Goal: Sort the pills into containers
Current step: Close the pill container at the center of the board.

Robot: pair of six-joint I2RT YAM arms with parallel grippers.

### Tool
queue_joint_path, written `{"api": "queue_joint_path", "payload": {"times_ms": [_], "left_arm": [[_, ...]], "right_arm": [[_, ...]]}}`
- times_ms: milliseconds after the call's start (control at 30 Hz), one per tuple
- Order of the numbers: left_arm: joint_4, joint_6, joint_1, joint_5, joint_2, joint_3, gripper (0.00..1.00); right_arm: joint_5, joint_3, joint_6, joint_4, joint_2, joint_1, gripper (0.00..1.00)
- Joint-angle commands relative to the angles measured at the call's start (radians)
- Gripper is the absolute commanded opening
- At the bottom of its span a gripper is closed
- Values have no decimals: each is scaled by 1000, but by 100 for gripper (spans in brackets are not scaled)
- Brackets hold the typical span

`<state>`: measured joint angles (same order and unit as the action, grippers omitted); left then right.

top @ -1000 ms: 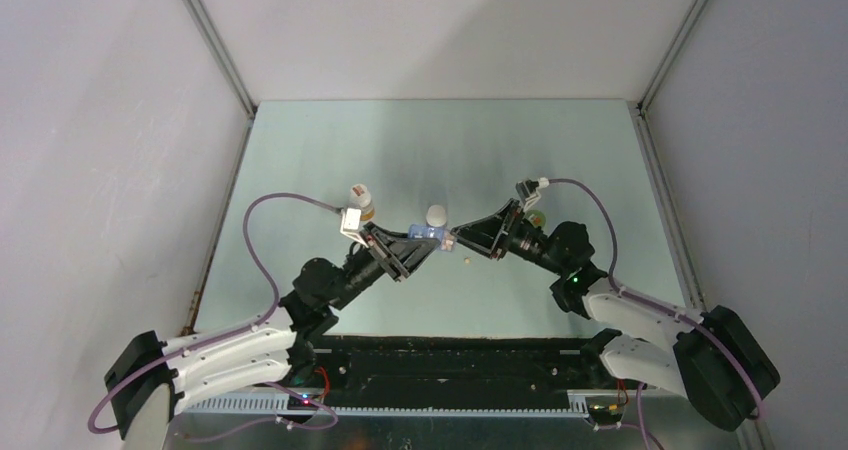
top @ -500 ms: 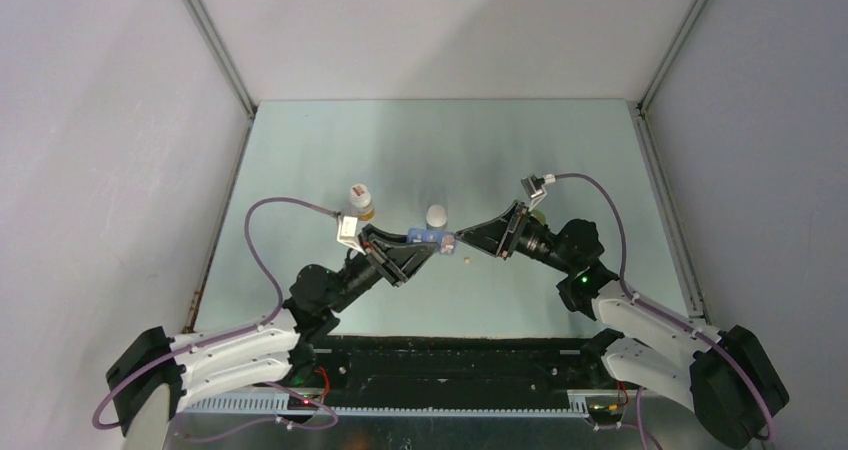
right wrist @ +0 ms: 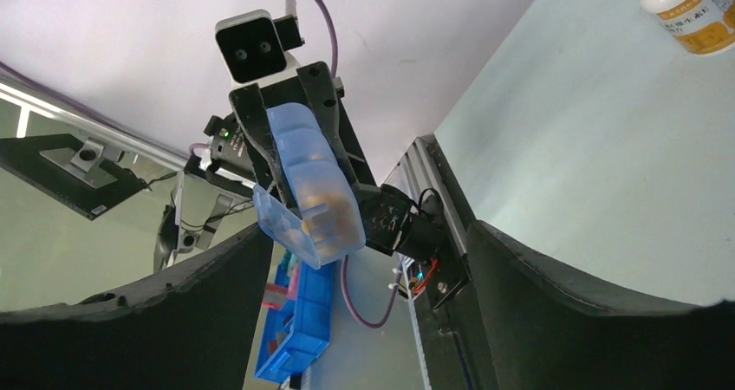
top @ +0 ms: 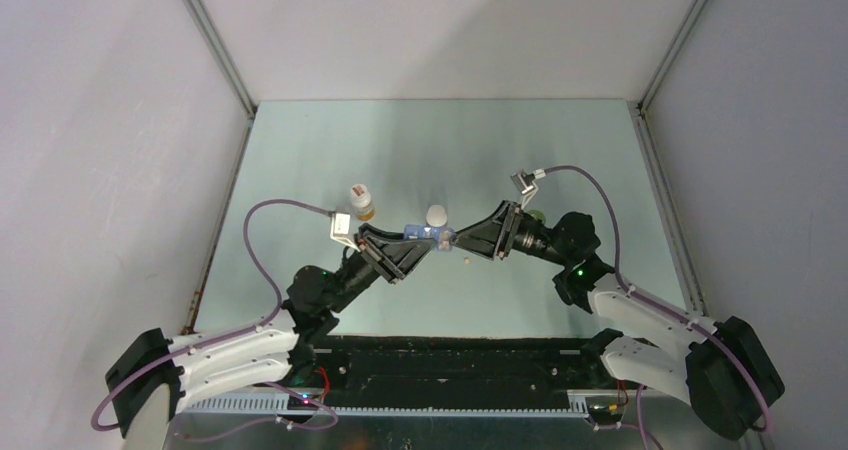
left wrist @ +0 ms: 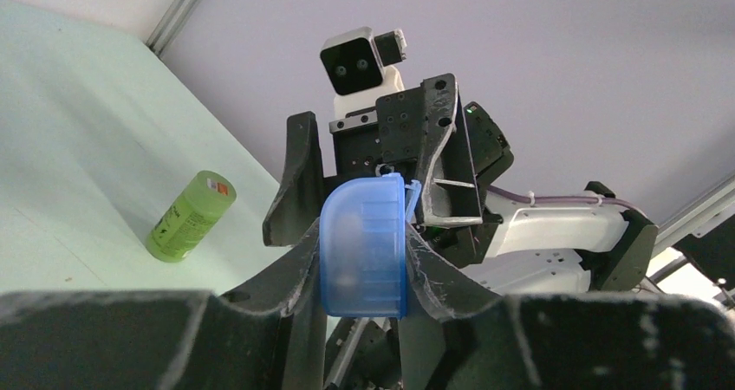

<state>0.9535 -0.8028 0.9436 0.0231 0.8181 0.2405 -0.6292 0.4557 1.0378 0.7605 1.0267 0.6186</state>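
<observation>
My left gripper (top: 428, 238) is shut on the translucent blue pill box (top: 421, 233), held above the table (top: 330, 150). In the left wrist view the containers' box (left wrist: 362, 225) sits clamped between the two fingers of that gripper (left wrist: 364, 264). The right wrist view shows its end lid (right wrist: 276, 221) hanging open and orange pills (right wrist: 334, 223) inside the end compartment. My right gripper (top: 457, 238) is open, facing the box's end with its fingers wide apart (right wrist: 366, 234). One loose pill (top: 466, 260) lies on the table below it.
A white-capped bottle (top: 437, 215) stands just behind the box. A bottle with an orange label (top: 361, 201) stands to its left and also shows as a bottle (right wrist: 689, 0) in the right wrist view. A green bottle (left wrist: 191, 216) stands upright near the right arm.
Both arms have shifted slightly, the left wrist drawing back to the left and the right wrist rising a little. The box stays in the left grip and the right jaws stay wide.
</observation>
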Motion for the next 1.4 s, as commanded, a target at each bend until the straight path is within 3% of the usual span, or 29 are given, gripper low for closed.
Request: {"api": "queue_joint_path", "payload": {"times_ms": [0,300,433,533,600,900,933,967,1000,1033,1100,1367], "left_arm": [[9,-75,-6,5,-17,16,0],[18,-105,-6,-38,-15,20,0],[16,-102,-5,-28,-28,20,0],[6,-99,-6,-28,-38,22,0],[1,-96,-5,-27,-41,22,0],[-26,-94,-5,8,-51,15,0],[-29,-97,-6,16,-52,14,0],[-39,-98,-5,20,-55,13,0],[-50,-101,-6,30,-57,14,0],[-71,-102,-5,35,-61,15,0],[-97,-104,-6,48,-67,15,0],[-142,-118,-5,65,-76,5,0]], "right_arm": [[-22,63,2,79,32,7,84],[-62,109,116,224,142,7,57],[-84,115,133,229,157,8,34],[-97,115,130,215,158,10,9],[-99,115,128,207,157,12,0],[-78,115,132,173,143,20,0],[-80,115,138,173,143,16,9],[-82,115,148,173,143,15,26],[-85,115,150,171,143,13,35],[-85,115,154,167,141,12,51],[-78,115,153,156,126,13,63],[-80,115,119,111,108,9,69]]}}
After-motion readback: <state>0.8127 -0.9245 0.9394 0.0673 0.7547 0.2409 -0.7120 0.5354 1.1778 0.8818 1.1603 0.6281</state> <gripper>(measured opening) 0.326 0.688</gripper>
